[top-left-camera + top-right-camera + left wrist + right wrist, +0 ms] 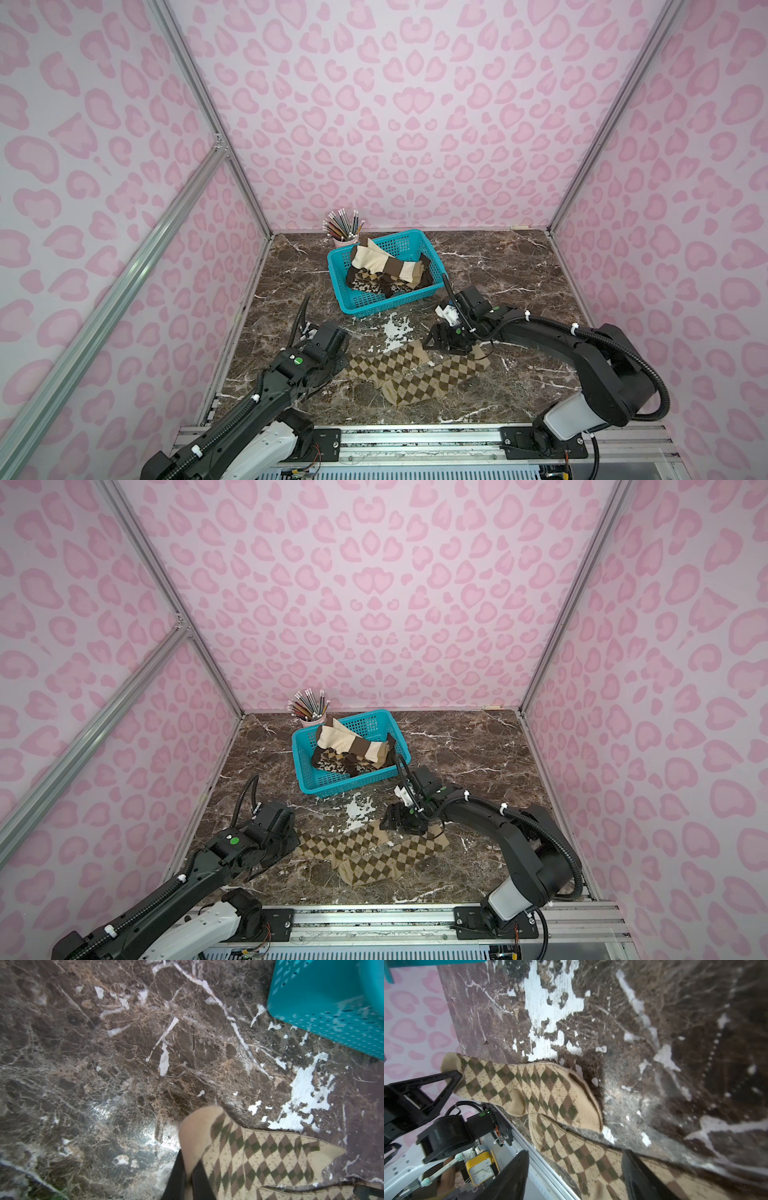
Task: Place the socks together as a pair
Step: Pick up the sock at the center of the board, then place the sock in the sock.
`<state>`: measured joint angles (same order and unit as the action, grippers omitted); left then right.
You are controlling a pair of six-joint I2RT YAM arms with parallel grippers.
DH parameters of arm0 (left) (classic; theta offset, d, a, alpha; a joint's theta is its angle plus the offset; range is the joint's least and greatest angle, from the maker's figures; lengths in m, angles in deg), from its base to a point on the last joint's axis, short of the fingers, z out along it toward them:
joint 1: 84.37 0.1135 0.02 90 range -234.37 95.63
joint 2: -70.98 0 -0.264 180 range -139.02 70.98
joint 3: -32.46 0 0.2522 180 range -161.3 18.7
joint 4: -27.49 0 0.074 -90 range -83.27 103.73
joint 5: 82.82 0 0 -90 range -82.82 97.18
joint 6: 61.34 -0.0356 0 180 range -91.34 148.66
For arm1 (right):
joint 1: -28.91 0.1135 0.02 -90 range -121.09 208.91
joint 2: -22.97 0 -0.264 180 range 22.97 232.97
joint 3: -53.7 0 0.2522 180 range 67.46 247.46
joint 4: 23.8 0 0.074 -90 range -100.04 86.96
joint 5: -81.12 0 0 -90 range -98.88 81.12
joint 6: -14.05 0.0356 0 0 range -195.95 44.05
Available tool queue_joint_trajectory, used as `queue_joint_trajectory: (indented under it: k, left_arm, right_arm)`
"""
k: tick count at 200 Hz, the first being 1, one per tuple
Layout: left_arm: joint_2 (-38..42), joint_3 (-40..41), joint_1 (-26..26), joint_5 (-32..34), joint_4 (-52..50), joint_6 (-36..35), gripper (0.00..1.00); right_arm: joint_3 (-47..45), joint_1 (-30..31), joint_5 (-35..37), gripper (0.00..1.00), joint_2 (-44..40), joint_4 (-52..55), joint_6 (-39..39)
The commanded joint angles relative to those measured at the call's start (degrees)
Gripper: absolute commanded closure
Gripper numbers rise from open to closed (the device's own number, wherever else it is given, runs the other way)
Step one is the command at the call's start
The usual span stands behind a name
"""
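Two brown-tan argyle socks lie side by side on the marble table near its front edge, slightly overlapping. The farther sock [386, 361] [259, 1157] [529, 1088] has its tan toe pinched in my left gripper [188, 1176] [340, 365], which is shut on it. The nearer sock [432, 378] [386, 860] [581, 1157] rests flat. My right gripper [574, 1178] [434, 343] hovers open just over the cuff ends, with the nearer sock's leg showing between its fingers, and it holds nothing.
A teal basket [374, 301] [332, 781] [332, 1001] behind the pair holds more socks, among them a cream and brown one [365, 255]. A pink cup of pencils [345, 239] stands behind the basket. Pink patterned walls close three sides; a metal rail runs along the front.
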<state>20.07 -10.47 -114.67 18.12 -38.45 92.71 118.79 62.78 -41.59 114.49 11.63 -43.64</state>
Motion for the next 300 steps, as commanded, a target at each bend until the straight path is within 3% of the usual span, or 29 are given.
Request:
queue_joint_trajectory:
  k: [1,41,76,94,111,118,152,184,245,266,300]
  left_arm:
    - [0.3,-0.2,0.1,0.0,2.5,0.3,0.92]
    - [-1.0,-1.3,0.0,-0.3,3.4,-0.6,0.92]
    - [-0.5,-1.5,0.1,-0.7,3.6,-1.0,0.92]
    - [-0.4,-1.5,0.1,-1.2,3.8,-1.4,0.93]
    - [0.1,-2.2,0.1,-1.7,4.2,-1.9,0.93]
    - [0.3,-2.9,0.1,-1.9,4.5,-2.3,0.94]
    - [2.1,-9.5,-1.0,-4.7,7.3,-5.0,0.94]
    - [1.2,-16.2,-4.5,-8.5,6.5,-4.6,0.94]
    - [-6.6,-13.8,-22.1,-12.3,20.6,10.6,0.95]
    - [-11.6,-14.4,-27.2,-11.9,22.3,13.4,0.96]
    - [-16.0,-10.7,-31.4,-12.7,26.4,17.7,0.96]
  right_arm:
    - [3.1,2.7,4.5,0.28,3.0,1.4,-3.2]
    - [6.1,6.1,15.5,0.39,7.6,3.6,-4.7]
    - [6.3,8.3,24.2,0.57,9.6,3.2,-5.7]
    - [5.2,8.8,25.3,0.71,9.8,1.4,-5.5]
    - [4.1,8.8,25.4,0.95,9.2,0.1,-5.0]
    - [3.9,8.8,25.5,1.00,8.4,0.1,-4.6]
    - [5.4,7.4,24.1,1.00,-0.6,2.1,-5.0]
    - [7.4,3.5,18.5,1.00,-10.2,10.5,-7.4]
    - [4.5,-9.9,15.4,1.00,-21.2,33.2,-17.9]
    - [3.7,-12.5,14.7,1.00,-24.6,33.3,-16.8]
    - [3.8,-14.0,17.0,1.00,-21.5,34.8,-16.1]
